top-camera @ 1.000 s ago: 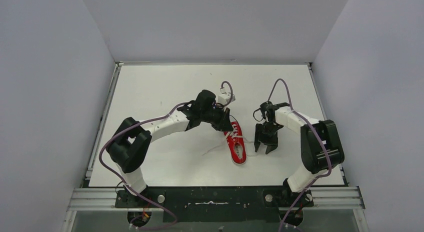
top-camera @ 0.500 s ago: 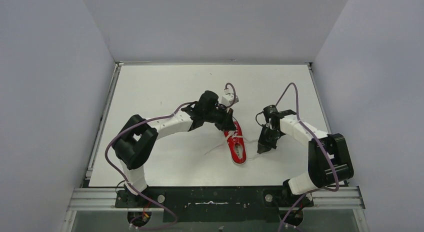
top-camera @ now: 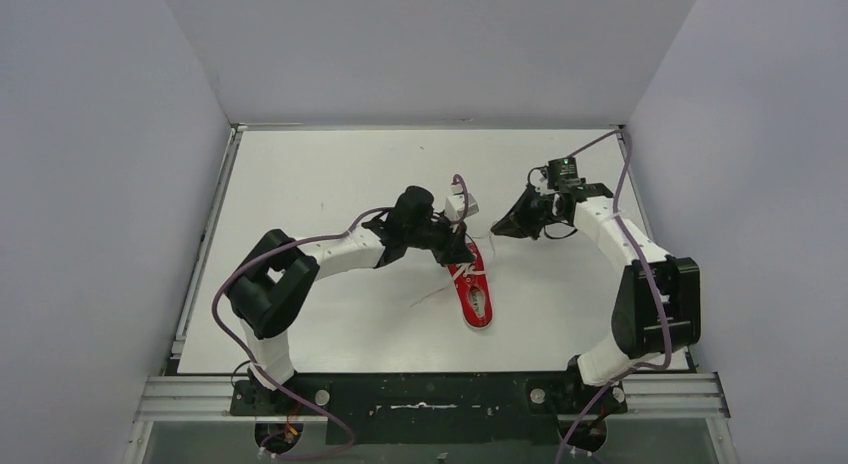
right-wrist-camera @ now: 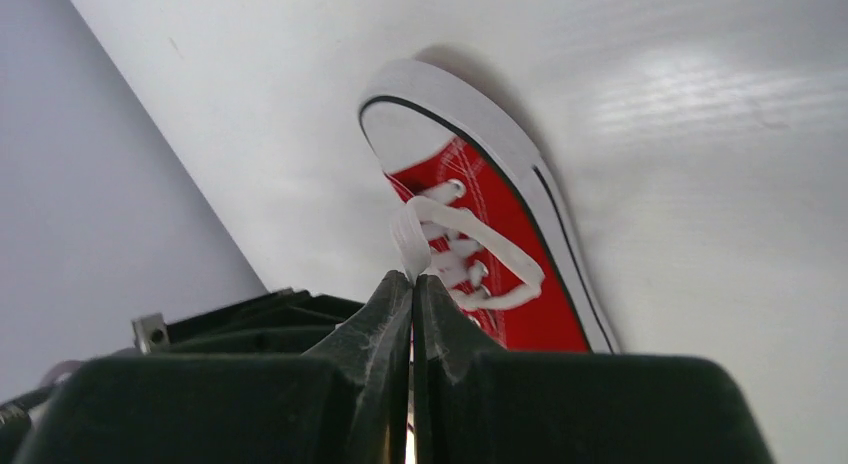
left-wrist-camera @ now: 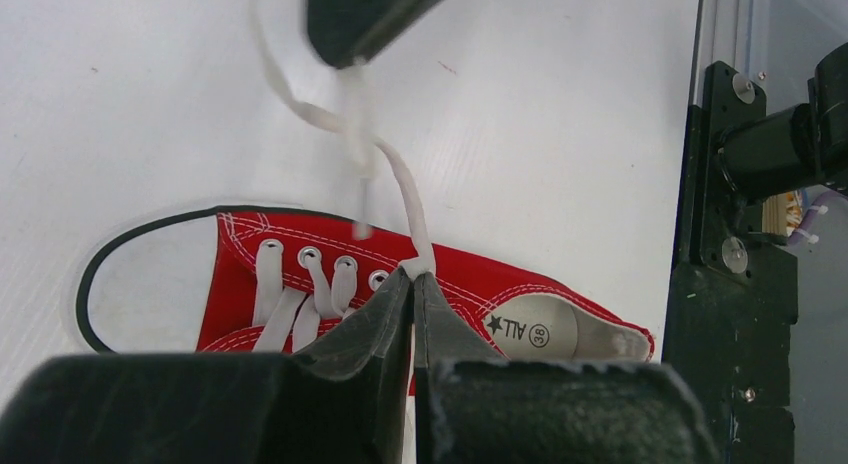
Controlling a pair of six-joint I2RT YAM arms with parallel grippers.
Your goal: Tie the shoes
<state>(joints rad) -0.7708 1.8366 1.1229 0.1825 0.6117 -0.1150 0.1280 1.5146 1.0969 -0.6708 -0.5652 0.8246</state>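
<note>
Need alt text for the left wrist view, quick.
The left end effector, shut, pinches a white lace rising from a red sneaker lying on the white table, toe at frame left, heel right. The lace runs up to a dark blurred shape at the top edge.

A second ago the black two-finger right gripper (top-camera: 498, 229) hung with its jaws apart, pointing down just right of the small red canvas sneaker (top-camera: 476, 296). Half a second ago it had pressed its jaws together there. It has since swung up and away toward the far side, and now lies tilted beyond and to the right of the sneaker's toe. The white lace (right-wrist-camera: 407, 239) that lay loose on the white table (top-camera: 330, 174) beside the heel has risen with it, pinched between its fingertips. The left arm's elbow has shifted slightly right.
</note>
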